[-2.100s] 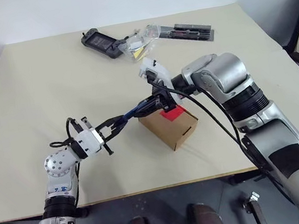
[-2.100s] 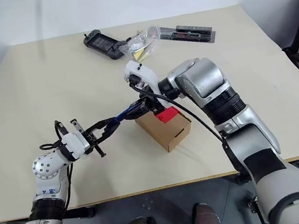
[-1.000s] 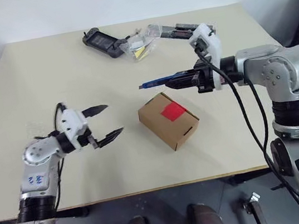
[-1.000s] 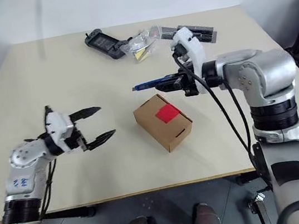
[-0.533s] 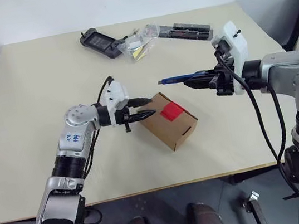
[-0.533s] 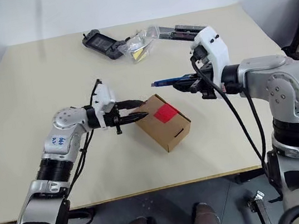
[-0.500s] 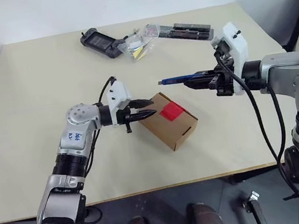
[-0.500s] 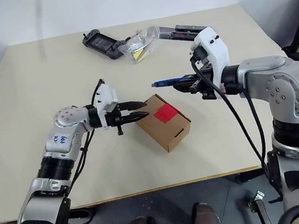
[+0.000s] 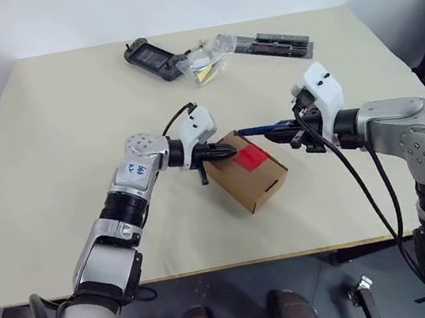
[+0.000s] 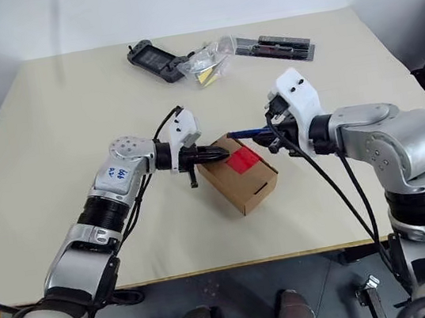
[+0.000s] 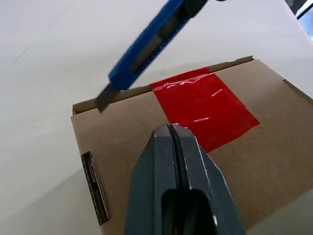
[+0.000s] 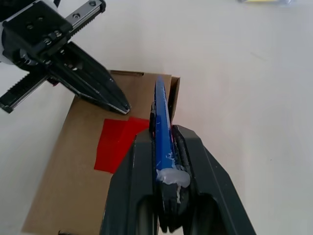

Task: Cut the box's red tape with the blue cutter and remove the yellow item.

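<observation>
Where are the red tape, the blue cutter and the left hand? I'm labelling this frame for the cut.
red tape [image 11: 205,113], left wrist view, middle of the strip.
blue cutter [image 11: 146,46], left wrist view, middle of its blue body.
left hand [image 9: 227,152], left eye view, at its shut fingertips over the box top.

The left gripper [image 9: 226,151] reaches rightward, its black fingers pressed together. The right gripper [image 9: 281,127] points leftward toward it, jaws clamped on a slim blue pen-shaped cutter [image 9: 260,129].
</observation>
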Controlling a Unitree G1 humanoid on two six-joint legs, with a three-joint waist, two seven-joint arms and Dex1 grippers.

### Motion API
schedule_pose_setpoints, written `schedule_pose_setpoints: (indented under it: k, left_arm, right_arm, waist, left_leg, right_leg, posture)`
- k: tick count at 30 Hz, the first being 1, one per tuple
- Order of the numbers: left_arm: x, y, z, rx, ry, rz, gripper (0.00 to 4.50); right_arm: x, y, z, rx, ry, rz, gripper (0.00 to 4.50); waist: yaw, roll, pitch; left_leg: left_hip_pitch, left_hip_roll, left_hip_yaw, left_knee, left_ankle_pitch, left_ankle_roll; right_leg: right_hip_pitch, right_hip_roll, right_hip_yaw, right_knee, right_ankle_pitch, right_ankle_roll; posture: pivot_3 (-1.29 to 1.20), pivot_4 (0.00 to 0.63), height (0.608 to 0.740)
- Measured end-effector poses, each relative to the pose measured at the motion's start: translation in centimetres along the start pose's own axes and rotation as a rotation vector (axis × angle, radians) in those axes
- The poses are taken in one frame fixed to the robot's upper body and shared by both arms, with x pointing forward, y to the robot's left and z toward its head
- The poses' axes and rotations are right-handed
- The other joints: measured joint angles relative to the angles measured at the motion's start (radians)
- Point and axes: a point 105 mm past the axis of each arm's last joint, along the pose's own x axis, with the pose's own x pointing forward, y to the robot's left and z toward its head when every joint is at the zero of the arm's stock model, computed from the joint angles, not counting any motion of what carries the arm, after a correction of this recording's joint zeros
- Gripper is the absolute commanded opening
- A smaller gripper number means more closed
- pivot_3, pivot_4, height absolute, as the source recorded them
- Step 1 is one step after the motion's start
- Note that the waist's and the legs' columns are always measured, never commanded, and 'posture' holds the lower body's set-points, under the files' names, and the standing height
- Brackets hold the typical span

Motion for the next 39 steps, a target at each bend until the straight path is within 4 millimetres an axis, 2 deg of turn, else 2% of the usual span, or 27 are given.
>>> schedule_pose_setpoints:
  k: [5, 13, 24, 39]
  left_arm:
    - [0.0, 0.0, 0.0, -0.009, 0.003, -0.002, 0.00]
    - [0.3, 0.1, 0.1, -0.004, -0.003, 0.008, 0.00]
    - [0.9, 0.0, 0.4, -0.001, 0.014, 0.007, 0.00]
    - [1.7, 0.0, 0.5, -0.008, 0.031, 0.033, 0.00]
  right_arm:
    - [0.0, -0.3, 0.2, -0.010, -0.016, -0.022, 0.18]
    - [0.3, -0.5, -2.5, 0.007, 0.062, -0.019, 0.18]
    - [-0.9, -0.5, -2.3, -0.068, 0.095, -0.030, 0.18]
    - [-3.2, -0.2, -2.4, -0.058, 0.158, -0.048, 0.18]
  waist:
    - [0.000, 0.000, 0.000]
    - [0.003, 0.000, 0.000]
    - [0.020, -0.001, 0.000]
    - [0.028, -0.001, -0.001]
  left_leg:
    - [0.000, 0.000, 0.000, 0.000, 0.000, 0.000]
    - [0.000, 0.000, 0.000, 0.001, 0.000, 0.000]
    - [0.000, 0.000, 0.000, 0.002, 0.000, 0.000]
    - [0.000, 0.000, 0.000, 0.004, -0.001, 0.001]
  right_leg:
    - [0.000, 0.000, 0.000, 0.000, 0.000, 0.000]
    - [0.000, 0.000, 0.000, 0.000, 0.000, 0.000]
    - [0.001, 0.000, 0.000, -0.001, 0.000, 0.000]
    - [0.003, 0.000, 0.000, -0.001, 0.000, 0.000]
  posture:
    - [0.00, 0.150, 0.740]
    - [0.00, 0.150, 0.740]
    - [0.00, 0.150, 0.740]
    - [0.00, 0.150, 0.740]
